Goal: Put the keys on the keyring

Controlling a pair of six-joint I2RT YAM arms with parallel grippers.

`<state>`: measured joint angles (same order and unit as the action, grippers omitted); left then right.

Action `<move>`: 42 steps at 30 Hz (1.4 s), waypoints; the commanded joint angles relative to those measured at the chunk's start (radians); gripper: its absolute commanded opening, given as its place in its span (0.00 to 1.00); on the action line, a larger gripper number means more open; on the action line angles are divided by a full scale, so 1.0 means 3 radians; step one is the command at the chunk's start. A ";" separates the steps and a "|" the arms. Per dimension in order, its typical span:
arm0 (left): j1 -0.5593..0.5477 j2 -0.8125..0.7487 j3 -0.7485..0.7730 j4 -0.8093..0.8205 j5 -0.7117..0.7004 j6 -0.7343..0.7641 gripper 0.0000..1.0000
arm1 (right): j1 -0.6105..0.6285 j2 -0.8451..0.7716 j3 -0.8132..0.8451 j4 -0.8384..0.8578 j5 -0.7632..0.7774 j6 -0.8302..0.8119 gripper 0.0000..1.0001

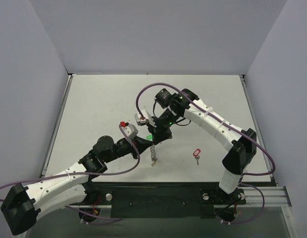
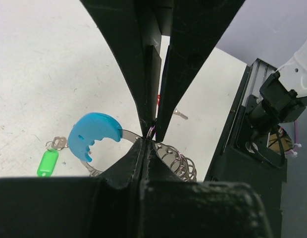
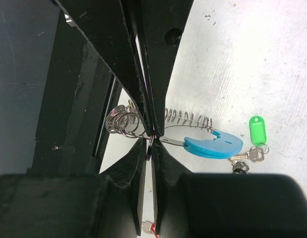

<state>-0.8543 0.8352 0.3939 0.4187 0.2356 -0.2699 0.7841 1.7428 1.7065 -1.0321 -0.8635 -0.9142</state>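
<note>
The keyring [image 1: 153, 154] hangs between my two grippers above the table's middle. In the left wrist view its light-blue tag [image 2: 94, 135] and coiled rings [image 2: 180, 161] show on either side of my left gripper [image 2: 145, 141], which is shut on a small ring of the chain. My right gripper [image 3: 152, 144] is shut on the same spot from the opposite side, beside the blue tag [image 3: 213, 145]. The green-tagged key [image 3: 257, 130] lies on the table by a dark-tagged key [image 3: 239, 167]. The red-tagged key [image 1: 196, 153] lies alone to the right.
The white table [image 1: 94, 109] is walled on three sides. A black mounting rail [image 1: 158, 196] runs along its near edge and shows in the left wrist view [image 2: 242, 124]. Both arms cross over the table's middle.
</note>
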 commanded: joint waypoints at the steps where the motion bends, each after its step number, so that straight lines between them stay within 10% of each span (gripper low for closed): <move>1: 0.0035 0.0033 0.0384 -0.0275 -0.0008 0.0199 0.00 | 0.0091 -0.0057 -0.0043 -0.0149 -0.0036 0.0066 0.02; 18: 0.0041 0.0325 0.0932 -0.1125 0.0166 0.0516 0.00 | 0.0147 -0.0011 -0.0064 -0.0098 0.0132 0.0138 0.00; 24: 0.0081 0.0059 0.0534 -0.0456 0.0110 0.0195 0.01 | 0.0112 -0.0026 -0.0074 -0.0088 -0.0087 0.0133 0.00; 33: 0.0163 -0.0534 -0.0423 0.0858 -0.0115 -0.0358 0.44 | 0.0020 -0.0103 -0.0171 -0.0129 -0.0450 -0.0066 0.00; 42: 0.0168 -0.0616 -0.0719 0.1425 0.0026 -0.0385 0.48 | 0.0020 -0.0072 -0.0197 -0.0272 -0.0604 -0.0440 0.00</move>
<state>-0.8085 0.6548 0.2054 0.6395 0.1768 -0.3862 0.7872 1.7447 1.6566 -1.0573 -0.9604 -0.9756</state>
